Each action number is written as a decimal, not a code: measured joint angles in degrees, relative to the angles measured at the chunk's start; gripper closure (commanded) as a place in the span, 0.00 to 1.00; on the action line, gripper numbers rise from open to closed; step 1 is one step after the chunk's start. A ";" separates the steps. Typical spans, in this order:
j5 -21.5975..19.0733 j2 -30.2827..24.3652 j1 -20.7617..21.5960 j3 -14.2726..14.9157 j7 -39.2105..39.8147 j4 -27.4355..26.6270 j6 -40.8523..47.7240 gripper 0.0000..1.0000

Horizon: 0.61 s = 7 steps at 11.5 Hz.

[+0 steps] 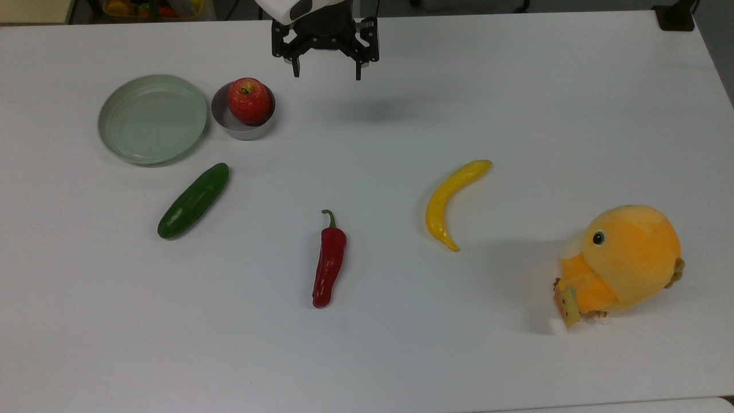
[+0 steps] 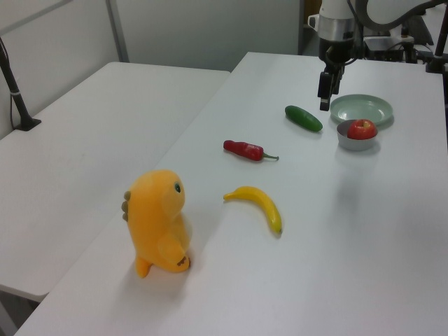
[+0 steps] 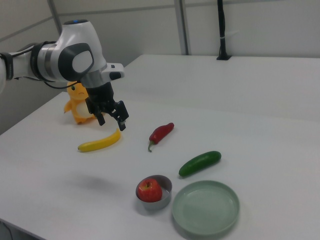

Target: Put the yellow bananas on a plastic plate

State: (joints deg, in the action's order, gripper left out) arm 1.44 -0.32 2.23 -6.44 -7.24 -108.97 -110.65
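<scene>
Yellow banana (image 1: pixel 453 202) amid open tabletop (image 1: pixel 516 103)

arm (image 3: pixel 75 55): white rounded shells, grey joints | blue cap | end effector (image 1: pixel 325 64): black, two fingers

The arm (image 3: pixel 60 57) reaches in over the table's far edge in the top view, wrist turned downward. Its gripper (image 1: pixel 325 71) hangs in the air, the 2 fingers (image 1: pixel 296 66) spread apart and holding nothing.

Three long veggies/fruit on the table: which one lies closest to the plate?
The cucumber: its end nearly reaches the plate rim. The chili and banana lie farther off.
</scene>
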 measured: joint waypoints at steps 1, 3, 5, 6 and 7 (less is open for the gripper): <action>0.00 0.00 0.00 0.00 0.00 0.00 0.00 0.00; -0.89 0.07 -0.15 0.10 0.00 0.00 0.00 0.00; -0.97 0.14 -0.42 0.12 0.00 0.00 0.00 0.00; -1.00 0.19 -0.45 0.12 -0.02 0.00 0.00 0.00; -1.20 0.25 -0.45 0.12 -0.57 0.04 0.00 0.00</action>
State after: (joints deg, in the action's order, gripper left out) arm 0.23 -0.07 1.79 -6.31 -7.82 -108.93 -110.65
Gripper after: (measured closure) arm 0.000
